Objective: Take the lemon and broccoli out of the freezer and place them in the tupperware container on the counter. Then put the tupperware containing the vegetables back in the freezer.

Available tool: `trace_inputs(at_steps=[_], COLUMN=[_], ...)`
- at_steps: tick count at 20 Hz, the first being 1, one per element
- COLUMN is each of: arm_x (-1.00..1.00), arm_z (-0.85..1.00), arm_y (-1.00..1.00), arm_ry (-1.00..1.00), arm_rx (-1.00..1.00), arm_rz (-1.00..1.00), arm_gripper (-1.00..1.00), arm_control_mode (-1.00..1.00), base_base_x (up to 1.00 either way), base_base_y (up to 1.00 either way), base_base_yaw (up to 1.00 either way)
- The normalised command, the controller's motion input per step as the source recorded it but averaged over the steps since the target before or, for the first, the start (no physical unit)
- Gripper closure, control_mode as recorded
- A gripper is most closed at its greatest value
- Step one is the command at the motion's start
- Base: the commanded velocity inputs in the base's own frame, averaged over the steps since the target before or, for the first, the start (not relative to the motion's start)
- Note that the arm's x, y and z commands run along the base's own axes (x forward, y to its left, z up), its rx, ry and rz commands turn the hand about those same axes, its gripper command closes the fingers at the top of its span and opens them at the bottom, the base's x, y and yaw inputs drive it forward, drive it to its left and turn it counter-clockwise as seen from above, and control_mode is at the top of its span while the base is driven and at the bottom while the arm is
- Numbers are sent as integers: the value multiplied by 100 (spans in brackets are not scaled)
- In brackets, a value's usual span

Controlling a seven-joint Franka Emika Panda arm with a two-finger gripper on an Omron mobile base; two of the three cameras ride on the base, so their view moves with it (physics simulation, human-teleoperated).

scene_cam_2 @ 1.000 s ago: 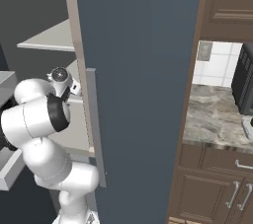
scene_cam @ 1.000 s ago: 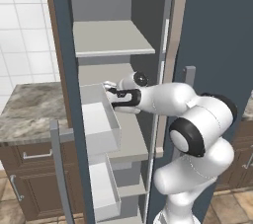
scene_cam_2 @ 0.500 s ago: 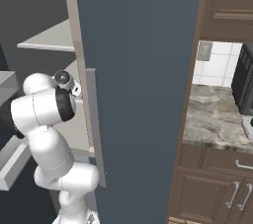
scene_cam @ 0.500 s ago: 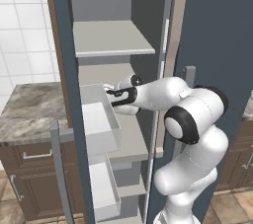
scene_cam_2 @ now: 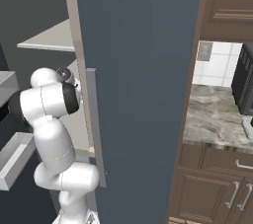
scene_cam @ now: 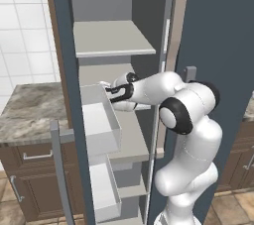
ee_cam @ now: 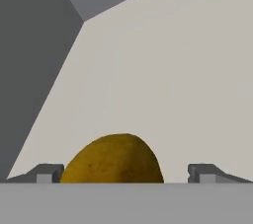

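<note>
The first step is in hand: fetching the small round yellow-orange lemon from the tall dark blue-grey freezer. The claw stands wide open, holding nothing, with the lemon between its fingertips on the light grey shelf. Next, I judge, it should close on the fruit. Since a second ago, the arm has reached deeper over the shelf.

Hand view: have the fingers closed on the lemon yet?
No: the lemon sits between the two fingertips with a visible gap to the far one, so the gripper is wide open.
</note>
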Motion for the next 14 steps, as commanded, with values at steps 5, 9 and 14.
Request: trace_inputs(at_steps=[5, 9, 14], arm_x=[9, 10, 15], arm_z=[-30, -31, -32], arm_y=[30, 37, 32], arm_ry=[3, 3, 4], arm_rx=[-1, -1, -2], arm_rz=[0, 0, 0], arm_gripper=[-100, 100, 100], arm_control_mode=[-100, -100, -100], base_base_x=[0, 0, 0], base_base_y=[0, 0, 0], base_base_yaw=[0, 0, 0])
